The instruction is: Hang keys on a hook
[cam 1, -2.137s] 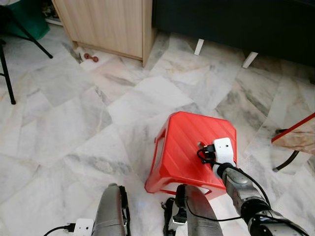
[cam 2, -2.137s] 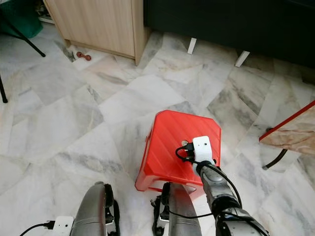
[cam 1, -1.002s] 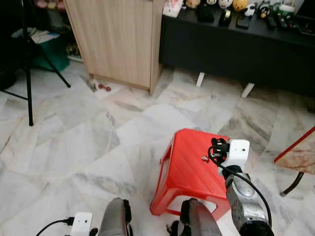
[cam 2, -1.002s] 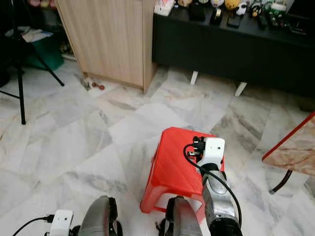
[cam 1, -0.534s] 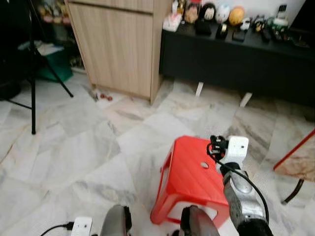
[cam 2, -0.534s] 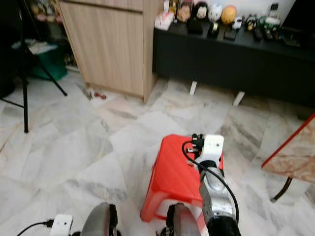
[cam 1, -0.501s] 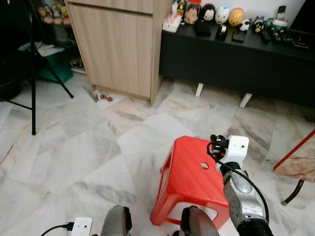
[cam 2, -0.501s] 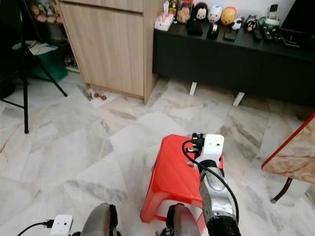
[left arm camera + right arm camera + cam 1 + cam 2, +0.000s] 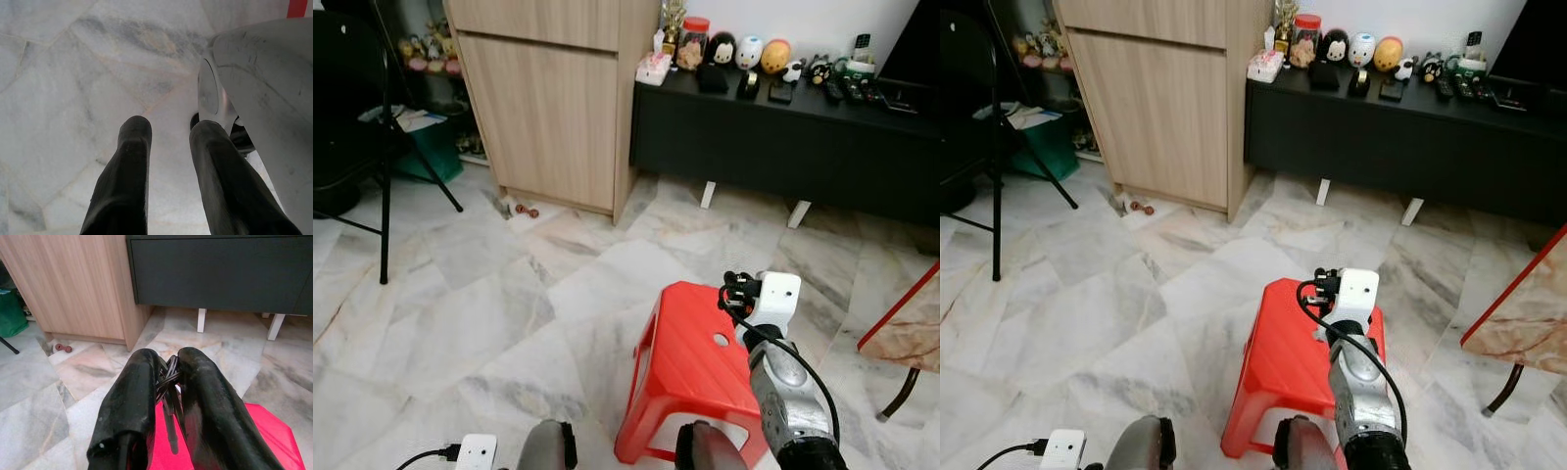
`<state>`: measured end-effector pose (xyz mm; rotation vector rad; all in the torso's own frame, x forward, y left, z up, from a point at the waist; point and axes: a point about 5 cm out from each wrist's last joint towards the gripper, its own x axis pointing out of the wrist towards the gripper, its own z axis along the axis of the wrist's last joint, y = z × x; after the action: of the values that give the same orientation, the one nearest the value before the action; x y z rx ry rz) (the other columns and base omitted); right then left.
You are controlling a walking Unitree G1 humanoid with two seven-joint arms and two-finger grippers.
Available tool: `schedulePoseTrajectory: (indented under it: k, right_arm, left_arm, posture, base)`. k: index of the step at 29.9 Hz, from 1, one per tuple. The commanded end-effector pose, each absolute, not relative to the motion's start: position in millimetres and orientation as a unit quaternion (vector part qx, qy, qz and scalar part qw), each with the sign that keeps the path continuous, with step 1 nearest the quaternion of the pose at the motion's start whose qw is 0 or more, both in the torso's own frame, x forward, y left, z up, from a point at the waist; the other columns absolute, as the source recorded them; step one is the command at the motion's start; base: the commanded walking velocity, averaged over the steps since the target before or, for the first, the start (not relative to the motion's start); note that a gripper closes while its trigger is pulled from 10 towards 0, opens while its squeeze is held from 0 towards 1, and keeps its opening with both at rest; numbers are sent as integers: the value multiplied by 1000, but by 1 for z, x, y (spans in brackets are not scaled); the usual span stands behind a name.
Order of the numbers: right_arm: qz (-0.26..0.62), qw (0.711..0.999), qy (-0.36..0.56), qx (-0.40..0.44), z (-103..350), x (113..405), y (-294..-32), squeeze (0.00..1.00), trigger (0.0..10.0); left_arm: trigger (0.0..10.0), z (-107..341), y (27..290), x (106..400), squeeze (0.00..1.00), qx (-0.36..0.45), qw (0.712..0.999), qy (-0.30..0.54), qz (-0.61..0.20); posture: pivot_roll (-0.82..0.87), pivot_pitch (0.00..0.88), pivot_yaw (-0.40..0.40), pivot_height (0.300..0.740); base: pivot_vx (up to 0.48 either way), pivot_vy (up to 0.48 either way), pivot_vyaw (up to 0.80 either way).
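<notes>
The right claw [image 9: 166,382] is clamped on the keys [image 9: 168,377], a dark bunch pinched high between its fingers and raised above the red plastic stool [image 9: 690,367], probably so they hang free for carrying to a hook. No hook can be made out. The left claw [image 9: 168,147], parted and holding nothing, hangs idle over the marble floor [image 9: 460,294].

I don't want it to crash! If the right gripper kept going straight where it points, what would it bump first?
Probably the marble floor ahead, then the black cabinet; depth is unclear. The right gripper holds the keys.
</notes>
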<state>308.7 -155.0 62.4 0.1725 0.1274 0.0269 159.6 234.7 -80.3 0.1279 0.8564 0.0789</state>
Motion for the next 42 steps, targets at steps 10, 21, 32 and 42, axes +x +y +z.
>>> schedulePoseTrajectory:
  k: [10,21,32,42]
  right_arm:
    - [6,993,50,104,72,314,-158,0,10000]
    - [7,993,50,107,73,314,-157,0,10000]
    - [8,993,47,109,75,316,-156,0,10000]
    - [7,993,36,114,78,316,-157,0,10000]
  left_arm:
    - [10000,-84,224,158,0,45,906,420,20]
    - [10000,-83,221,161,0,43,909,415,20]
    - [10000,-81,222,163,0,42,912,407,24]
    - [10000,-80,226,164,0,44,912,406,26]
  posture:
    - [77,56,-77,614]
    - [77,73,-71,614]
    - [81,75,-72,614]
    - [81,78,-72,614]
  base:
    - [-102,0,0]
    - [-341,0,0]
    - [-243,0,0]
    - [0,0,0]
